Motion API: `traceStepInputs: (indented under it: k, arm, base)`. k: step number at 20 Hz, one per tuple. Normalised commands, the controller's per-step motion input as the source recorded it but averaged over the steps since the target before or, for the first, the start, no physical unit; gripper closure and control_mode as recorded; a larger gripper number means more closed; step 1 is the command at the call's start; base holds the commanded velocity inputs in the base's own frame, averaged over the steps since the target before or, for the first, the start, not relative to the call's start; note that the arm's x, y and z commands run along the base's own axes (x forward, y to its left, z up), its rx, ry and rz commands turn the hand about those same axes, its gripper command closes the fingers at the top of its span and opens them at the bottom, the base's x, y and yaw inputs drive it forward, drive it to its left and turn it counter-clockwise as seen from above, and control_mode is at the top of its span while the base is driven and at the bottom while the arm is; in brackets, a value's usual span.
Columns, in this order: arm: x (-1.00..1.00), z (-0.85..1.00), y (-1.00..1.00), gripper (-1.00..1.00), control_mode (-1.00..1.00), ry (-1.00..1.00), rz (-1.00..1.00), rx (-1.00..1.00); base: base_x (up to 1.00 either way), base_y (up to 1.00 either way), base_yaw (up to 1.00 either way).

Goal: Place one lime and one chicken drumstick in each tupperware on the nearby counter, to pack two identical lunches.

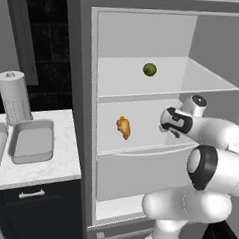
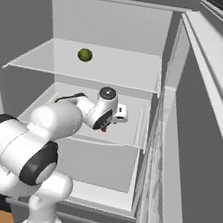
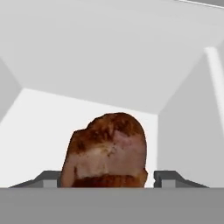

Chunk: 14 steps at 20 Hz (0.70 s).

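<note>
The white arm (image 1: 208, 167) rises from the base at about 5 o'clock in the left base view, bends at a dark-banded elbow and reaches toward 10 o'clock, its wrist level. In the right base view the arm stretches from 8 o'clock toward centre. The gripper (image 3: 106, 177) points down, its two dark fingertips (image 3: 168, 177) spread apart at 6 o'clock of the hand view, flanking a brown piece without clearly pressing it.
</note>
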Motion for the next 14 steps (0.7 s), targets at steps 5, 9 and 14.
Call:
traceStepInputs:
  k: [5,9,14]
  arm:
    - [-1.00,-0.92,0.01,1.00,-1.00,0.00,0.00,-0.03]
    - [-1.00,-0.16,0.02,1.00,-1.00,-0.01,0.01,0.00]
    - [-1.00,0.38,0.23,1.00,-1.00,0.00,0.06,-0.02]
  base:
    - [0.00,0.00,0.00]
    - [0.00,0.00,0.00]
    - [0.00,0.00,0.00]
